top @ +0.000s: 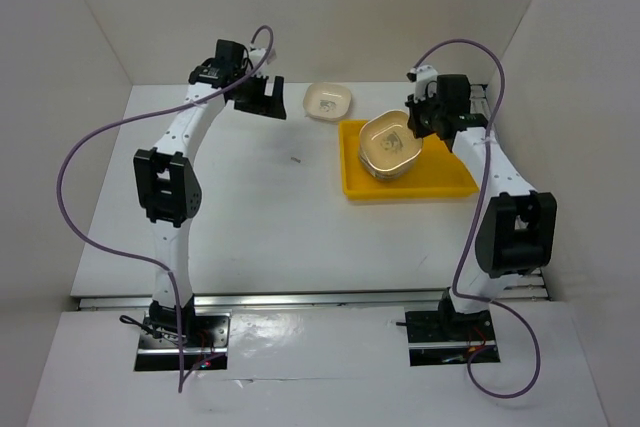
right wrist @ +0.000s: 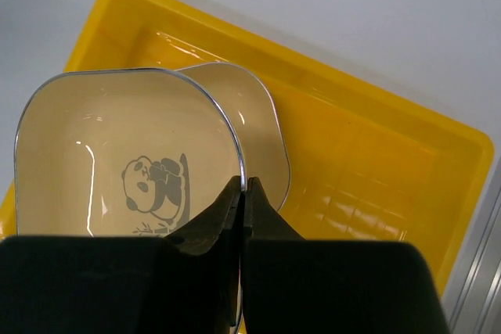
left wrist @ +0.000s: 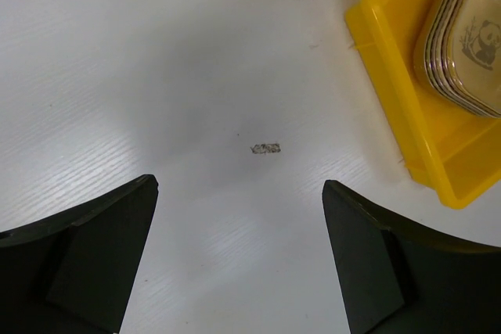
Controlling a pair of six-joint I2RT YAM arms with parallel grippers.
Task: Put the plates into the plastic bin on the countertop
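Note:
The yellow plastic bin (top: 430, 185) lies on the white countertop at the right. A stack of plates (left wrist: 466, 44) stands in its left half. My right gripper (top: 425, 119) is over the bin, shut on the rim of the top cream plate (right wrist: 117, 146), which bears a panda mark. Another cream plate (right wrist: 254, 127) shows just beneath it. One more cream plate (top: 328, 101) sits on the countertop behind the bin's left corner. My left gripper (top: 262, 99) hangs open and empty to the left of that plate, its fingers (left wrist: 102, 248) spread wide above bare countertop.
White walls close in the countertop on three sides. A small dark scuff (left wrist: 265, 149) marks the surface between the left gripper and the bin (left wrist: 391, 107). The right half of the bin (right wrist: 368, 170) holds nothing.

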